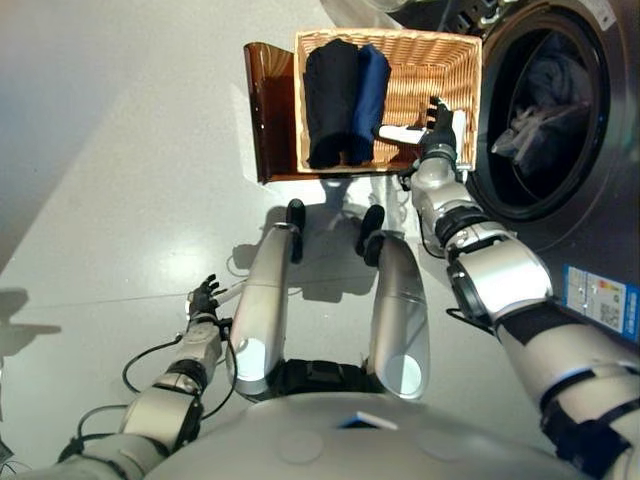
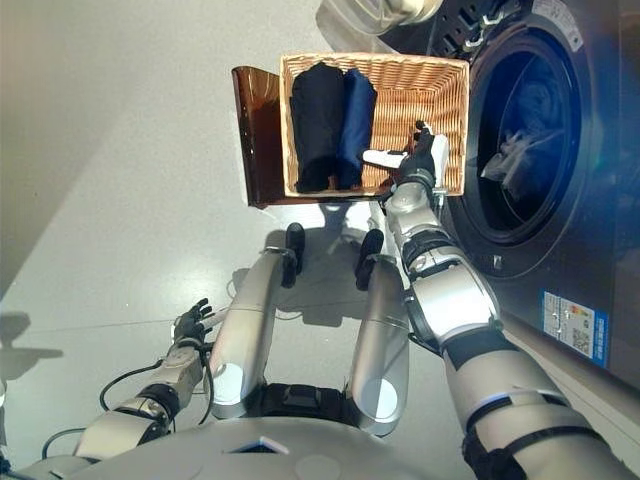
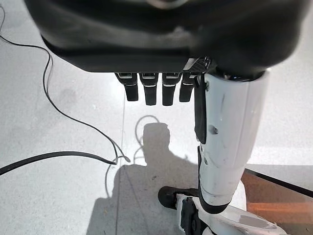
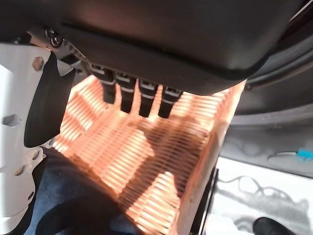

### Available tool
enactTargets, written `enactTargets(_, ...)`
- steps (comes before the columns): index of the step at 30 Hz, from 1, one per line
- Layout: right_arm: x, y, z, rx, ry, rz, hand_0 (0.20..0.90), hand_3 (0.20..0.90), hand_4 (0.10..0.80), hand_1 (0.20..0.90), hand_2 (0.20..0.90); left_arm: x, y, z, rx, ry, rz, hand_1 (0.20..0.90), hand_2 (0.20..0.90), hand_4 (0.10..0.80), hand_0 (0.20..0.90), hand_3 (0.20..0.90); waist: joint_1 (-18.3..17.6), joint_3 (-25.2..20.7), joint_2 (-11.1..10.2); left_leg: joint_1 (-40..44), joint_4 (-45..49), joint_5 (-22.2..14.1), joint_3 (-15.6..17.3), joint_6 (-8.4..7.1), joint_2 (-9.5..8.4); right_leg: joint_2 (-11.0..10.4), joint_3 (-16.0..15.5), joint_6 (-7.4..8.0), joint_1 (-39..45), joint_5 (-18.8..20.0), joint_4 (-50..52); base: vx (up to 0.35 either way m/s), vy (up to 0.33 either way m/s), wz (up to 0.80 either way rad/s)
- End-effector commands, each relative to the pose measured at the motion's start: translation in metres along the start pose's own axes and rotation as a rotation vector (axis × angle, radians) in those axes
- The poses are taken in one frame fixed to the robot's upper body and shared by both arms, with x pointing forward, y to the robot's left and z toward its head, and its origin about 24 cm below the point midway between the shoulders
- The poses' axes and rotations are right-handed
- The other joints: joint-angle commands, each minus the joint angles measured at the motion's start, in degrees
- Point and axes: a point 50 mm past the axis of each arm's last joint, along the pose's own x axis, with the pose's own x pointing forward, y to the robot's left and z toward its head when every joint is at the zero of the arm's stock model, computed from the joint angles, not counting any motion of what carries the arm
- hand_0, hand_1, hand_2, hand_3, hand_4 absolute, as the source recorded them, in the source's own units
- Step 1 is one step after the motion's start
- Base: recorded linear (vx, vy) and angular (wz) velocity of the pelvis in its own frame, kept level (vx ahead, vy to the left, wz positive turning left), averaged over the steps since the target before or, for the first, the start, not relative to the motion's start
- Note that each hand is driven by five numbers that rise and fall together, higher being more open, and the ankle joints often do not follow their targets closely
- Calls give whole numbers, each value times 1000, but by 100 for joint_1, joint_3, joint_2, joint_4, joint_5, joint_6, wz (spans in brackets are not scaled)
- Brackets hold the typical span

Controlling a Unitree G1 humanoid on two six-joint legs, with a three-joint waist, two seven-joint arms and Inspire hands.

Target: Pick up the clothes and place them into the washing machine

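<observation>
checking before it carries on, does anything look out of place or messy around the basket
Nothing stands out. The wicker basket sits square on its brown stand, the black garment and blue garment lie folded side by side inside, and the right hand hovers open over the bare half.

Washer drum (image 1: 545, 110) contents indistinct

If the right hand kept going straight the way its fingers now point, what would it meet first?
Most likely the bare woven floor of the wicker basket: the open right hand hovers over its empty half, beside the folded clothes. Depth is uncertain.
</observation>
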Motion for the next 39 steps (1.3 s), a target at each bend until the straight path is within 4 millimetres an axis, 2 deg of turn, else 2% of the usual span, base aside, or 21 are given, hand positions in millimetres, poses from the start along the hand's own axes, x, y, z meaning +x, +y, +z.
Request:
enactTargets(1,8,-15,53,45,-164,-40,900,900,800,900,900,-5,17,-21,49,28,40,900,900,800,900,900,134,-83,125,-47,75,-135,-47,-248,-76,-101,163,74,259,-222,30,-1,15,3)
enactTargets(5,7,-12,55,44,-171,-28,900,900,800,900,900,-5,17,-18,42,18,38,900,900,800,900,900,154,-62,141,-85,80,-131,-49,-240,-92,-104,162,71,214,-215,50,0,0,0)
enactTargets(12,0,5,64,33,-215,51,900,900,800,900,900,-5,15,-16,36,7,27,900,900,800,900,900,211,-46,127,-106,47,-101,-67,-220,-115,-121,143,78,200,-204,31,0,0,0)
enactTargets(22,0,4,86,6,-259,58,900,900,800,900,900,-5,15,-15,44,2,14,900,900,800,900,900,294,-6,168,-240,141,-122,-72,-185,-159,-129,146,70,68,-210,98,-5,5,3)
enactTargets(29,-3,10,92,1,-278,79,900,900,800,900,900,-5,15,-14,45,2,9,900,900,800,900,900,331,25,192,-444,335,-173,-101,-169,-172,-140,160,53,-97,-255,233,-2,5,2)
enactTargets(38,-2,5,100,13,-292,71,900,900,800,900,900,-5,13,-14,41,-5,0,900,900,800,900,900,392,27,207,-723,553,-235,-147,-145,-211,-155,140,35,-339,-345,434,-1,3,2)
enactTargets(39,-2,5,102,17,-295,73,812,812,737,812,812,-5,13,-14,39,-3,-1,900,900,800,900,900,402,27,207,-763,598,-250,-155,-139,-211,-160,132,27,-377,-373,480,0,0,0)
